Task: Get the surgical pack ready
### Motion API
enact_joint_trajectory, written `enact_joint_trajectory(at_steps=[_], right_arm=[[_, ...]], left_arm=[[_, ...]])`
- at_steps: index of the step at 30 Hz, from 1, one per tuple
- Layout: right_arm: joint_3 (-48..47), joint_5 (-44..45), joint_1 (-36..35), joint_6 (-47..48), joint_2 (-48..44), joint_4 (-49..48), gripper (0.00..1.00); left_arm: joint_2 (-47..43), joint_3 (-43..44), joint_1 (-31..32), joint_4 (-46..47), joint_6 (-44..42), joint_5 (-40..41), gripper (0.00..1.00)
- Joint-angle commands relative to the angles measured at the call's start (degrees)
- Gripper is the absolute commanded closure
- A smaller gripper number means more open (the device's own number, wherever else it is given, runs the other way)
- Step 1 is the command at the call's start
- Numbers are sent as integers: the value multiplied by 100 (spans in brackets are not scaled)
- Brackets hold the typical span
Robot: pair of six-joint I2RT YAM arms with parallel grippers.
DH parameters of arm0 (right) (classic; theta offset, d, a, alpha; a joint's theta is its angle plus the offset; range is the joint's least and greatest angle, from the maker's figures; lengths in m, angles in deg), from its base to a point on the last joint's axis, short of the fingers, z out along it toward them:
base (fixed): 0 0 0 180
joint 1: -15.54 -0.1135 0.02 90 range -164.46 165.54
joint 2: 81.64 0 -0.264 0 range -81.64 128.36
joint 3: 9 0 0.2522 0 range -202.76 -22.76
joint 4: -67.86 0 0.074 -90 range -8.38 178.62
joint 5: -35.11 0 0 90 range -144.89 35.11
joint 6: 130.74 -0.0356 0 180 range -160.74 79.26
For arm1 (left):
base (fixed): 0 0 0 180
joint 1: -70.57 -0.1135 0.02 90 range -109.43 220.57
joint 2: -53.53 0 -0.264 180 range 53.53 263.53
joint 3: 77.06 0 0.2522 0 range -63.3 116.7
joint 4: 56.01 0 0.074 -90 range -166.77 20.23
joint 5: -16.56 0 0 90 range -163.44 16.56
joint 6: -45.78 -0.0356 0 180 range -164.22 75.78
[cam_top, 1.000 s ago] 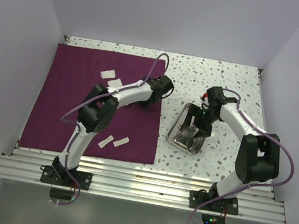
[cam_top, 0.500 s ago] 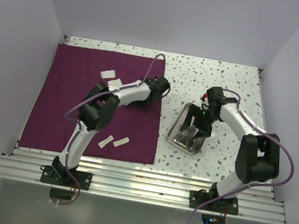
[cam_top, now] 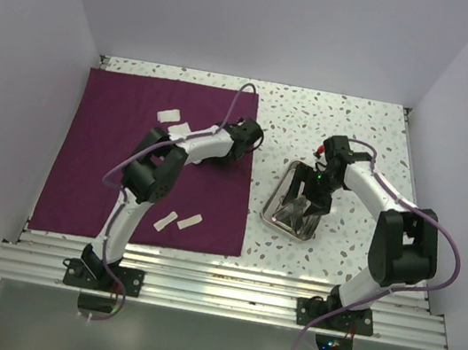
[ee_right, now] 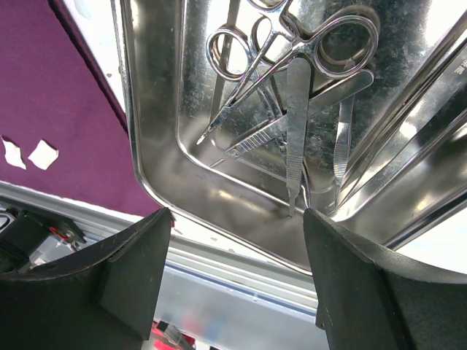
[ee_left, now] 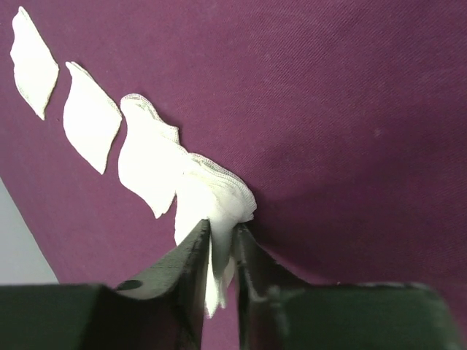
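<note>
A large maroon cloth (cam_top: 101, 162) is spread flat on the left of the speckled desk (cam_top: 350, 123), white gauze pads (ee_left: 87, 124) lying on it. One pad (ee_left: 211, 197) is pinched between the clenched left fingers (ee_left: 182, 284). Just right of the cloth a shallow rectangular steel tray (cam_top: 284, 224) is set, metal scissors (ee_right: 292, 52) and tweezers (ee_right: 295, 109) inside; the right fingers (ee_right: 139, 270) are held wide apart above it, grasping nothing.

Looks down between wide-apart jaws of right gripper (ee_right: 235, 213) into steel tray (ee_right: 157, 109), scissors (ee_right: 292, 47) and tweezers (ee_right: 295, 131) lying crossed inside; at left, maroon cloth (ee_right: 58, 109) bearing two gauze pads (ee_right: 42, 154).
</note>
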Motion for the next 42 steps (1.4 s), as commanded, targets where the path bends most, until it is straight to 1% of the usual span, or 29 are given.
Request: enact_joint_trajectory(at_steps=[1, 2, 5, 7, 8, 10, 13, 14, 16, 19, 20, 22, 23, 25, 26, 28, 29, 30, 31, 32, 33, 34, 35, 38, 42], right_arm=[[-117, -99, 10, 54, -79, 91, 23], [-143, -99, 1, 54, -61, 91, 23], [-196, -117, 1, 54, -53, 117, 23], [-257, -160, 1, 72, -53, 126, 23], [-301, -195, 1, 107, -35, 126, 23], [-345, -423, -8, 168, 26, 117, 23], [-424, -915, 1, 326, 106, 38, 23], [-459, -1056, -8, 414, 106, -6, 23], [-512, -1354, -34, 484, 97, -76, 23], [-679, -1522, -156, 590, 27, -76, 21], [-697, -1575, -201, 547, -34, -102, 20], [-627, -1611, -306, 407, -131, -330, 19], [-461, -1811, -315, 171, -236, -488, 19], [-302, -2014, -315, -120, -290, -910, 19], [-162, -2163, -324, -444, -325, -1033, 18], [-38, -2270, -324, -858, -351, -1394, 18], [49, -2374, -324, -1356, -360, -1490, 18], [76, -2445, -324, -1631, -386, -1718, 18], [129, -2472, -341, -2251, -413, -1824, 18], [129, -2437, -342, -2553, -465, -1877, 18], [112, -2298, -342, -2843, -535, -1826, 18], [86, -2288, -368, -3090, -545, -1851, 18], [-10, -2305, -394, -3527, -545, -1904, 18], [-413, -2095, -482, -3952, -492, -1817, 18], [-810, -1840, -614, -4147, -229, -1318, 19]], left_arm=[[20, -175, -162, 213, -70, -66, 82], [2, -158, -162, 196, -70, -101, 90], [-121, -70, -162, 108, -44, -215, 100], [-244, 184, -171, -76, 26, -303, 100], [-296, 272, -162, -259, 44, -478, 100], [-533, 545, -170, -401, 131, -663, 100], [-937, 739, -171, -621, 246, -1347, 100], [-1034, 748, -171, -709, 307, -1724, 100], [-1359, 599, -171, -727, 474, -2077, 100], [-1737, 309, -188, -780, 738, -2570, 100], [-1834, 239, -188, -788, 799, -2876, 100], [-2141, -33, -188, -640, 993, -3229, 100], [-2247, -130, -188, -578, 1037, -3604, 100], [-2546, -446, -188, -298, 1169, -3984, 100], [-2643, -552, -188, -201, 1169, -4334, 100], [-2863, -842, -188, 45, 1195, -4609, 100], [-2959, -965, -188, 186, 1178, -4906, 100], [-3160, -1244, -179, 335, 1169, -5057, 100], [-3284, -1421, -179, 763, 1160, -5206, 100], [-3546, -1623, -162, 1002, 1160, -5417, 100], [-3653, -1938, -127, 1187, 1160, -5497, 100], [-3750, -2063, -101, 1485, 1134, -5541, 100], [-3908, -2169, -65, 1601, 1099, -5577, 100], [-4049, -2363, 215, 1804, 897, -5376, 100], [-4173, -2503, 602, 1997, 721, -5173, 100]])
